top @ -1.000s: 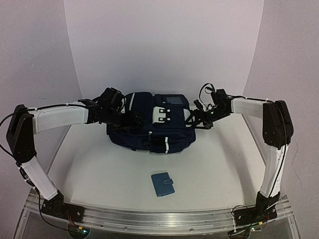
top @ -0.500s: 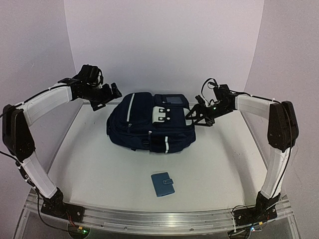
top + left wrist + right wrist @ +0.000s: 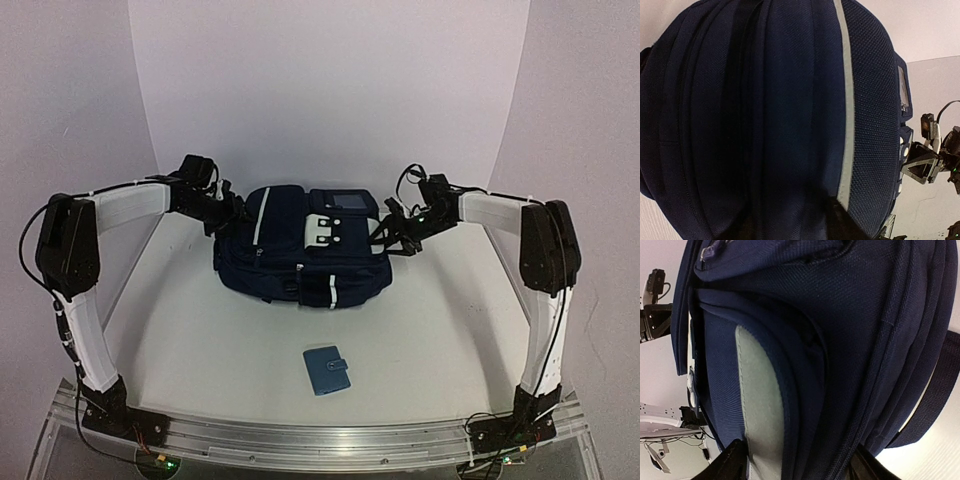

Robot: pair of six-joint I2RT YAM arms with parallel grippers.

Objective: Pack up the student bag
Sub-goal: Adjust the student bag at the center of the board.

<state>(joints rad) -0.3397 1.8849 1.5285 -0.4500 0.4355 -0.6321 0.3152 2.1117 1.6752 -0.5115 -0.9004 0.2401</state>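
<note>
The student bag (image 3: 300, 255), dark navy with thin white stripes and white patches, lies on its side at the back middle of the table. My left gripper (image 3: 228, 213) is at its left end, and in the left wrist view the bag (image 3: 790, 100) fills the frame, its fabric between the two dark fingers of that gripper (image 3: 795, 227). My right gripper (image 3: 388, 232) is at the bag's right end. The right wrist view shows the bag's side (image 3: 840, 315) wedged between both fingers of the right gripper (image 3: 797, 465).
A small light-blue snap wallet (image 3: 327, 370) lies flat on the white table in front of the bag. A metal rail (image 3: 320, 440) runs along the near edge, and pale walls curve round the back and sides.
My left arm swung up and away from the bag, then came back onto its left end and is closing. My right gripper moved in on the bag's right end and narrowed.
</note>
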